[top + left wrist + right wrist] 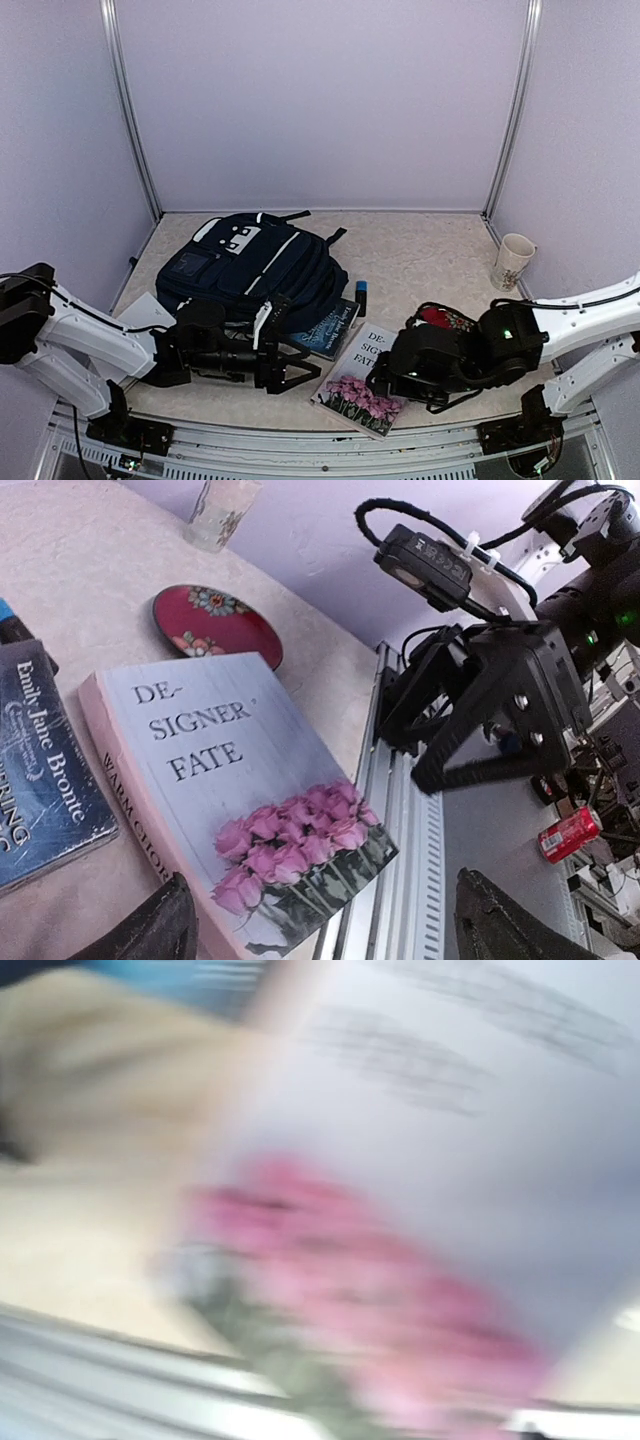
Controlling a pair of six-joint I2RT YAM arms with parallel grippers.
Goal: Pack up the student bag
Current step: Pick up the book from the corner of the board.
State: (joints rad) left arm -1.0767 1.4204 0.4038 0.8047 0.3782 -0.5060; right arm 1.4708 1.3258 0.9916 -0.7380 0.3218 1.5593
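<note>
The student bag (255,265) lies flat on the bench (420,250), left of centre, its long axis running from far left toward near right. It sits just behind the left arm, which is the nearer one. The rose-covered book (358,385) lies at the front edge between both arms. The left end effector (300,375) is spread wide just left of the book and holds nothing. The right end effector (383,383), jaws also parted, hovers at the book's right edge and looks empty.

Navy student bag (250,262), flat, left of centre, apparently closed
</note>
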